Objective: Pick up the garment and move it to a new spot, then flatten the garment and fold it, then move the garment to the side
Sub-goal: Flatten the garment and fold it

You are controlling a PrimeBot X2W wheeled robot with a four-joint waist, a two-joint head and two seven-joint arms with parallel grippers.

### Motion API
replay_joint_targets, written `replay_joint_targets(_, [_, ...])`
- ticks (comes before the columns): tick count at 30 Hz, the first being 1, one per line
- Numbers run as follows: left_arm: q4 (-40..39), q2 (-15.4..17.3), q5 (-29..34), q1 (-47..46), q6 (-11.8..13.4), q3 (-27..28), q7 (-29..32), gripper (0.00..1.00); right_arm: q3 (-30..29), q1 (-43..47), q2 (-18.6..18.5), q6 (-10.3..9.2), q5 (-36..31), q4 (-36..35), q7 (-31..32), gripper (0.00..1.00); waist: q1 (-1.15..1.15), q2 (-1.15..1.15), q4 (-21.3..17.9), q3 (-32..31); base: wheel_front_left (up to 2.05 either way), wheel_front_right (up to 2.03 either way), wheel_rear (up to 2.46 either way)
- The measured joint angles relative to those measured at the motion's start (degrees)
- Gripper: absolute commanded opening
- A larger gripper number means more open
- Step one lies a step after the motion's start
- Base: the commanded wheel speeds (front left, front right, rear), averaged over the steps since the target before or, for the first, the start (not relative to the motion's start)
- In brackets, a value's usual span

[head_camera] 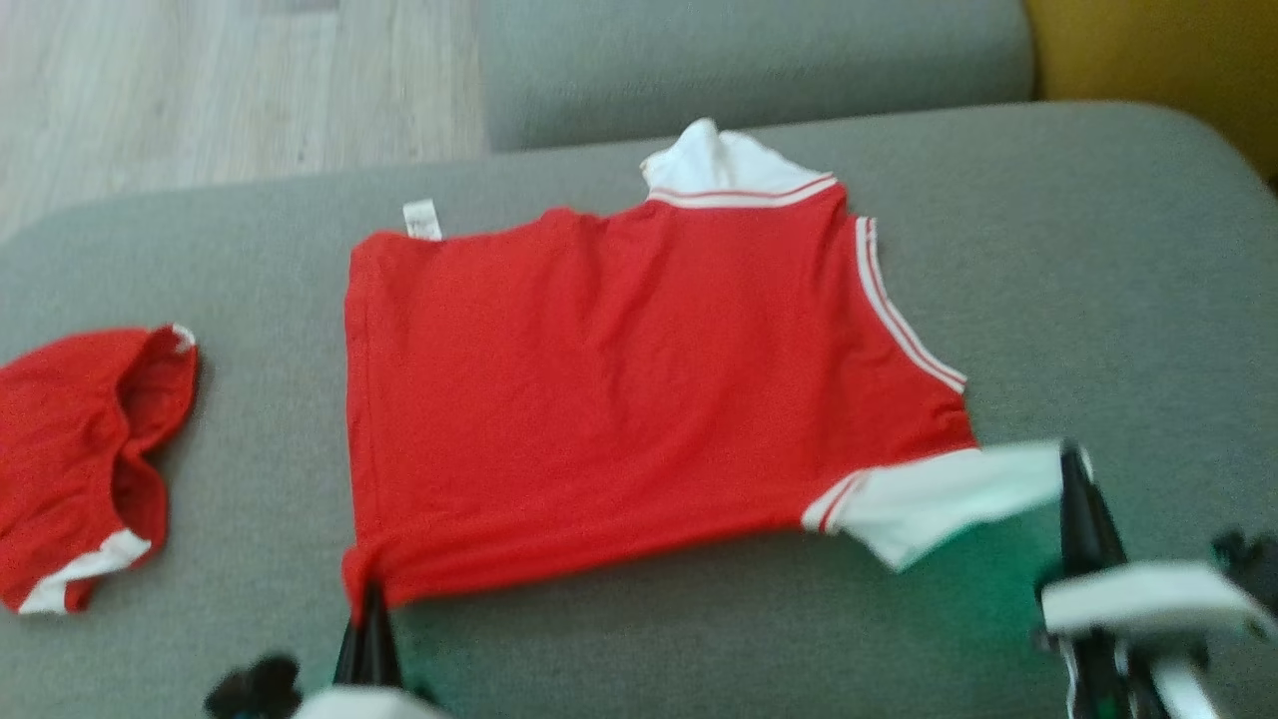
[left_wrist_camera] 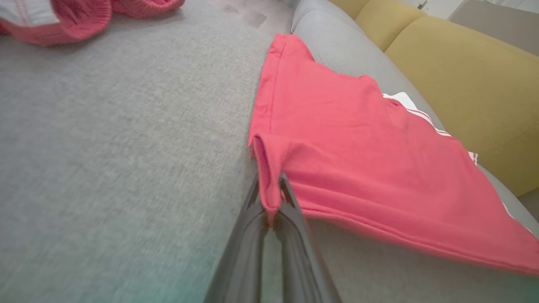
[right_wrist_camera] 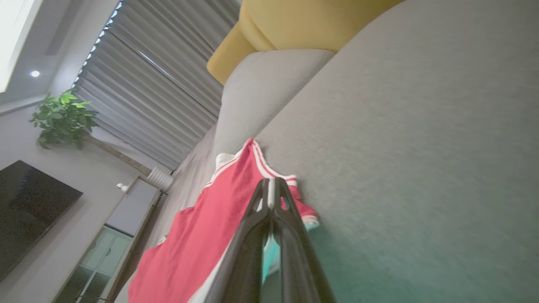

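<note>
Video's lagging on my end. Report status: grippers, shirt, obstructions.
Left gripper shut on red white-sleeved T-shirt hem corner. Right gripper shut on its white sleeve. Shirt spread on grey fabric cushion. Crumpled red garment lies apart, left.

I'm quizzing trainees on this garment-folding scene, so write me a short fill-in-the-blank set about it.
1. The left tool is shut on a hem corner of the ___ short-sleeved T-shirt.
2. The right tool is shut on its ___ sleeve.
3. The T-shirt lies on a ___ fabric sofa cushion.
Missing: red; white; grey.
</note>
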Motion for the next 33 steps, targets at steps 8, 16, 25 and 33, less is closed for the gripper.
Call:
replay_joint_targets(8, [0.58, 0.03, -4.41, -10.83, 2.08, -2.99, -0.01, 0.0, -0.24, -14.41, 0.4, 0.0, -2.31, 1.97, 1.03, 0.0, 0.01, 0.0, 1.26, 4.24, 0.0, 0.0, 0.0])
replay_joint_targets(16, [3.5, -0.01, -8.01, -19.9, 4.92, -6.06, -0.01, 0.0, 1.07, -26.32, 0.4, 0.0, -7.31, 11.76, 0.99, 0.0, 0.02, 0.0, 2.76, 9.35, 0.0, 0.0, 0.0])
replay_joint_targets(25, [3.63, -0.11, -3.96, -27.53, 6.59, -6.27, -0.01, 1.0, 1.74, -37.17, 0.12, 0.0, -16.37, 23.25, -3.66, 1.0, 0.02, 0.0, 3.7, 12.89, 0.0, 0.0, 0.0])
replay_joint_targets(33, [-2.96, -0.11, 21.99, -19.95, 10.17, -3.45, -0.03, 1.0, -4.1, -30.0, 0.47, 0.0, -44.33, 9.53, -4.61, 1.0, 0.0, 0.0, 3.21, 11.59, 0.0, 0.0, 0.0])
